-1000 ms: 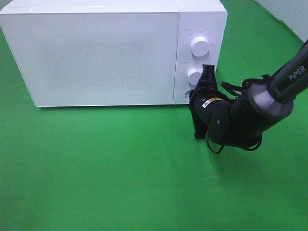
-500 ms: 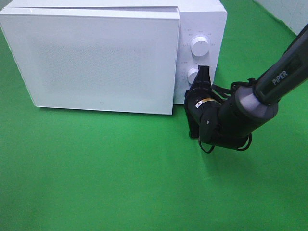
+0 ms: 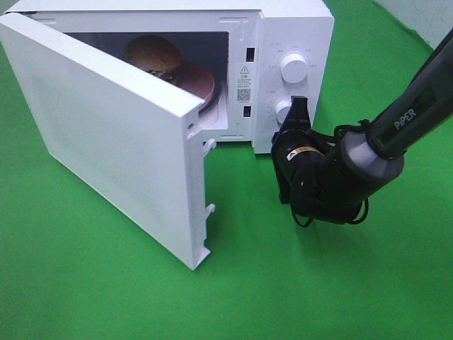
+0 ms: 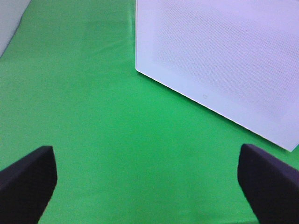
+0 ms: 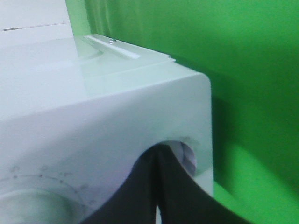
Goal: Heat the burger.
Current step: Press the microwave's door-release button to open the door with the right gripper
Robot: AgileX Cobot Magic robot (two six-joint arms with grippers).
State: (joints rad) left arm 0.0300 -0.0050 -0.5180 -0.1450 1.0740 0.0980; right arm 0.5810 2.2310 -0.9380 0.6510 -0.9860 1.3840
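Exterior high view: wide green bench (image 3: 106, 297), and on it a big white microwave (image 3: 297, 21) with its door (image 3: 106, 142) standing open toward the left side. Inside the microwave, a round pink plate (image 3: 202, 83), and on the plate the burger (image 3: 152, 53). Beside the two round knobs (image 3: 294, 67), right fingers (image 3: 301, 117) pinched shut, holding nothing, tip right at the small round button (image 5: 187, 156) low on the front. Over bare bench, left fingers (image 4: 28, 184) spread wide, holding nothing, near the outside face of the door. Seems like the door-opening step, just about done. To do it well: pull the right fingers straight back, away from the knobs. Keep the left fingers off the door. Then push the door further open gently, without shaking the burger off the plate.
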